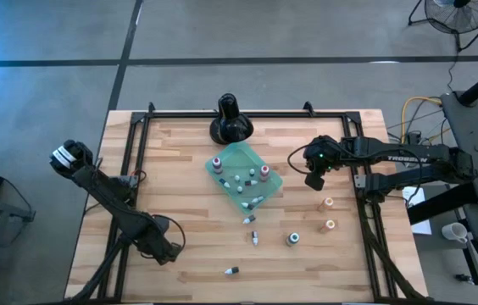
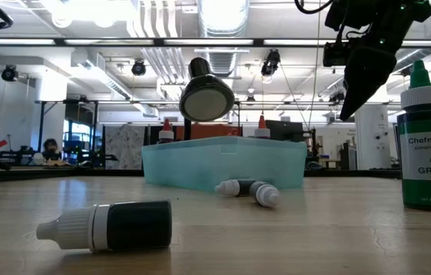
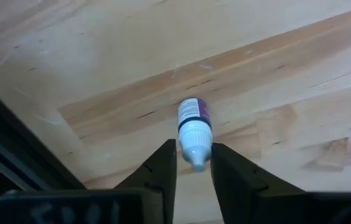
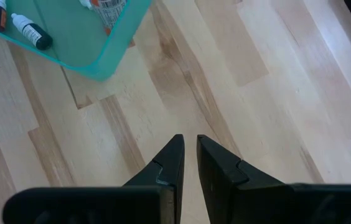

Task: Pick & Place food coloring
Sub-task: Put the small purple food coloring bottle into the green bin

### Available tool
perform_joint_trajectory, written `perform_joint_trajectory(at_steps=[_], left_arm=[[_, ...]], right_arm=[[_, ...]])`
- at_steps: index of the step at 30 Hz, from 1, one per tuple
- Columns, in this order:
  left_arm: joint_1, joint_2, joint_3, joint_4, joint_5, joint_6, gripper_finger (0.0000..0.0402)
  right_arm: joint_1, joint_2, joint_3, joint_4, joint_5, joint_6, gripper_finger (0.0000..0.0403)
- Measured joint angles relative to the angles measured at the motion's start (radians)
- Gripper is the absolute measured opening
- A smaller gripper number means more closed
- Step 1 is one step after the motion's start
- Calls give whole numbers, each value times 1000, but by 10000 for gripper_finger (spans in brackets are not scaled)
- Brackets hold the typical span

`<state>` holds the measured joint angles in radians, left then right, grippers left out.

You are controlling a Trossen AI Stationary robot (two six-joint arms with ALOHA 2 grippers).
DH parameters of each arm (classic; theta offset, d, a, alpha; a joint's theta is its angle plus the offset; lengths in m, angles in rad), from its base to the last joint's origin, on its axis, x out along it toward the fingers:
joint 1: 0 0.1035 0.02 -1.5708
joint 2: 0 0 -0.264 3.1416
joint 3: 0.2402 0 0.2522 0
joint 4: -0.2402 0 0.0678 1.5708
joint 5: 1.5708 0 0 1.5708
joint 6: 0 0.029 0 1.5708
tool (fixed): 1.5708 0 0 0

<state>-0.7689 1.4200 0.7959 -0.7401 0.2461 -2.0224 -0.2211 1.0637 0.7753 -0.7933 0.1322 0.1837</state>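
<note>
My left gripper stands near the table's front left, pointing steeply down, shut on a small food coloring bottle with a purple label and a white cap. My right gripper hangs shut and empty above the wood, just right of the teal tray. The tray holds several small bottles. More bottles are on the table: two orange ones standing, a green one standing, and a dark one lying on its side near the front edge. My left gripper has the bottle's white cap pinched between its two fingers, coming from above and pointing down. The bottle's body points away from the fingers toward the wood. Whether its base rests on the table I cannot tell.
A black round-based stand is behind the tray at the far edge. Two small bottles lie in front of the tray. Black frame rails run along the table's sides. Bare wood lies under my right gripper.
</note>
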Motion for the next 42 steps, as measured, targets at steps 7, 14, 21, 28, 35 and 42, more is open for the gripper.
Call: perform_joint_trajectory(at_steps=[7, 14, 21, 28, 35, 42], left_arm=[[1, 0, 0, 1, -49, -18, 44], [44, -6, 26, -16, -121, -12, 42], [288, -11, 162, -197, -178, 323, 42], [646, 14, 385, -316, -311, 832, 41], [856, 208, 651, -356, -319, 1264, 41], [892, 490, 998, -469, -319, 1550, 41]], right_arm=[[0, 0, 0, 12, 0, 0, 38], [0, 0, 0, 19, 0, 0, 38], [0, 0, 0, 19, 0, -4, 38], [0, 0, 0, 14, 0, 8, 38], [0, 0, 0, -6, -1, 72, 38], [0, -1, 0, -21, -1, 99, 38]])
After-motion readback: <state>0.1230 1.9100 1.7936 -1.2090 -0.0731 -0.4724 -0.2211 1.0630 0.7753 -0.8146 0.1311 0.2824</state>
